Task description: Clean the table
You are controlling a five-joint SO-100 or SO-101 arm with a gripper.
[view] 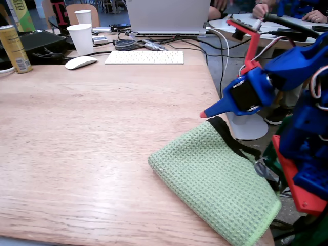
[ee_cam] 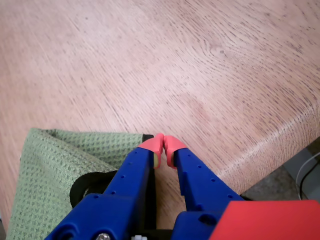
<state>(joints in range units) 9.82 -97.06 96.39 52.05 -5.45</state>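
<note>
A: Scanning the back of the large light oak wood-grain table [view: 77, 154] from the left in the fixed view: tall gold drink can [view: 14, 49], upright, top too blurred to tell if opened. Then a white paper cup [view: 81, 39], upright, and a second white paper cup [view: 83, 17] behind it. Contents of both hidden from this angle.

B: Other items along that row?

A: White computer mouse [view: 80, 62], flat white keyboard [view: 144, 57], silver laptop [view: 166, 16] standing behind it, black cables beside them.

B: The cloth?

A: Pale green waffle-weave cloth with black loop strap [view: 215, 179], folded, lying at the table's near right corner, one end hanging past the edge.

B: The pincer?

A: Blue pincer with red tips [ee_cam: 163, 145], clenched: in the wrist view the red tips meet, nothing between them. It hangs above the tabletop close to the rounded right edge, just over the cloth's upper corner, by the strap. Bare wood spreads ahead of it and to the left. Cannot tell whether the tips touch the fabric.
</note>
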